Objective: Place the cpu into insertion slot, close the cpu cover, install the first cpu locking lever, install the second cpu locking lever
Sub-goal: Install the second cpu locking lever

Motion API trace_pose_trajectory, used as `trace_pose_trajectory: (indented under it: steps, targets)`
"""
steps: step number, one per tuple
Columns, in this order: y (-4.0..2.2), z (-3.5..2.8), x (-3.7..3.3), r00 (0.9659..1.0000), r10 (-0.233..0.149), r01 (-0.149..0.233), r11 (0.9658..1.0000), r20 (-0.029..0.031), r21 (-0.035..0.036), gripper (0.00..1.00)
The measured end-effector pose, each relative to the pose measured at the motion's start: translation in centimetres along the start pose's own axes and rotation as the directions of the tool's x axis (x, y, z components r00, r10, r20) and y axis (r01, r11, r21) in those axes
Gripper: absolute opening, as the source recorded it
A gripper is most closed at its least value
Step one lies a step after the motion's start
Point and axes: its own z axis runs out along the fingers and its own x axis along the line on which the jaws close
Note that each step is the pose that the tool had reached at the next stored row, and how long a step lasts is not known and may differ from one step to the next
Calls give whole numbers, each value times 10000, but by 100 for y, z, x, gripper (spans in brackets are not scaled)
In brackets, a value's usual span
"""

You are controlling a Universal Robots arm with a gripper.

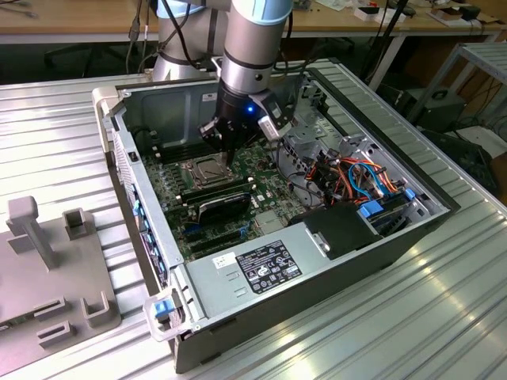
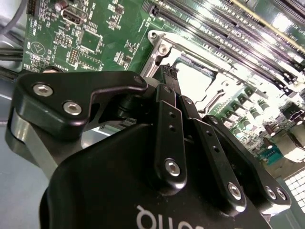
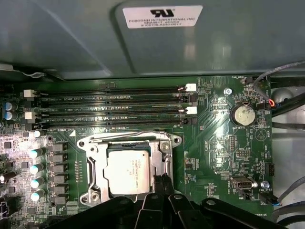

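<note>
board: green circuit board (image 1: 207, 207) lies flat in the open grey metal computer case (image 1: 380, 261) | socket: silvery-rimmed square insertion slot (image 3: 167, 168) sits on the board beside the long black memory slots (image 3: 114, 109) | chip: silvery square cpu (image 3: 127, 171) lies in the slot | gripper: black two-finger gripper (image 3: 162, 183) just beside the cpu's edge

cpu (image 3: 127, 171) edge behind tool (image 3: 162, 183)

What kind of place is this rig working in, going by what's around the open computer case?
Probably a robotics lab or test workshop. The open grey desktop computer case lies on a ribbed aluminium table, a grey plastic fixture tray sits at the exterior view's left, and wooden workbenches with cables stand behind.
</note>
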Motion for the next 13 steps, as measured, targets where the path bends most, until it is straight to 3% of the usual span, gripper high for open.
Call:
trace_pose_trajectory:
  steps: [9,13]
  targets:
    - [-95,-7,-7,10000,0,0,10000,-1,11,11]
    - [-181,-14,-12,10000,0,0,10000,1,17,11]
